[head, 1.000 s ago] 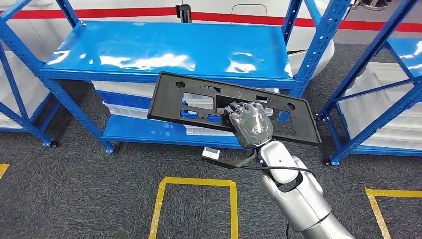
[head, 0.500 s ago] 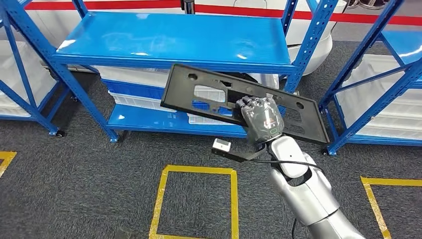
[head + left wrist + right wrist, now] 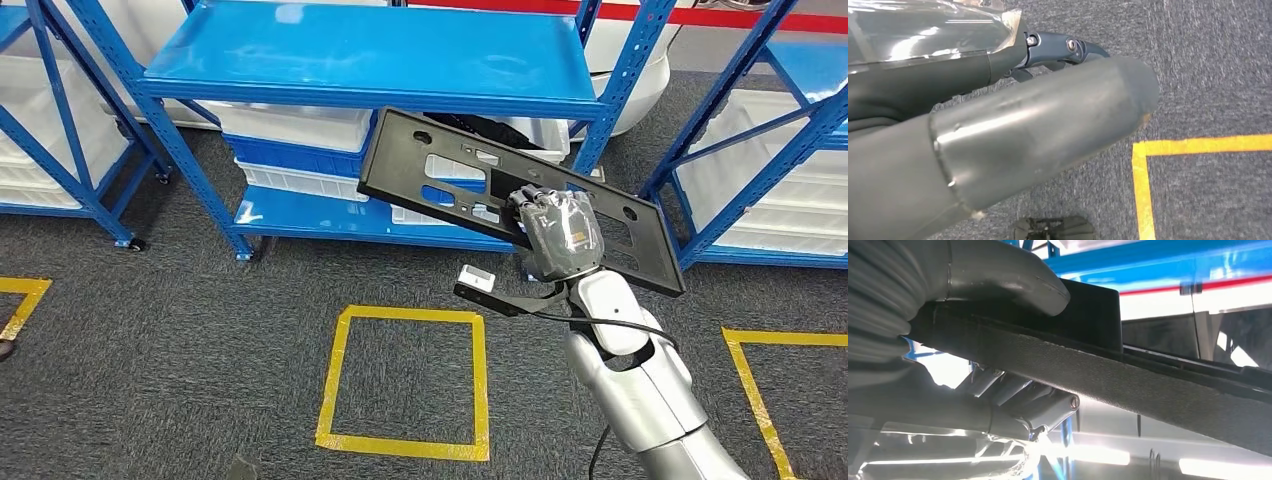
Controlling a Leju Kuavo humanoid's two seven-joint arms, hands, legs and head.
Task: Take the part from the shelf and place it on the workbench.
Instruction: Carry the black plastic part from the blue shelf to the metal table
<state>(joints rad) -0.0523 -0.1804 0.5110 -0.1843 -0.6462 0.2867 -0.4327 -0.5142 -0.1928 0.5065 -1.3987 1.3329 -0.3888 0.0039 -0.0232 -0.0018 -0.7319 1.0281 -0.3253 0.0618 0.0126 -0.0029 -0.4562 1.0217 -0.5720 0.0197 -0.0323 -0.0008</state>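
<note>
So the right hand (image 3: pixel 558 232) has a solid grip on the part (image 3: pixel 440 170), a long flat black plastic panel with a bunch of cutouts and holes in it. The fingers are wrapped over its near edge, a bit right of the panel's middle, and in the right wrist view you can see the thumb (image 3: pixel 1013 282) pressed on one face of the panel (image 3: pixel 1128 385) with the darker fingers (image 3: pixel 1038 405) clamped on the other. The part is up in the air, clear of the shelf (image 3: pixel 370 50), tilted so its left end sits higher and further out and the right end drops down toward the floor. It hangs in front of the blue rack, below the top shelf board and over the grey carpet (image 3: pixel 150 340). White bins (image 3: pixel 300 125) sit on the lower level behind it. There's a yellow taped square (image 3: pixel 405 380) on the floor just left of the silver arm. The left hand (image 3: pixel 998 150) points down at the carpet near a yellow tape corner (image 3: pixel 1143 150), can't tell if it's open or closed from that angle.
</note>
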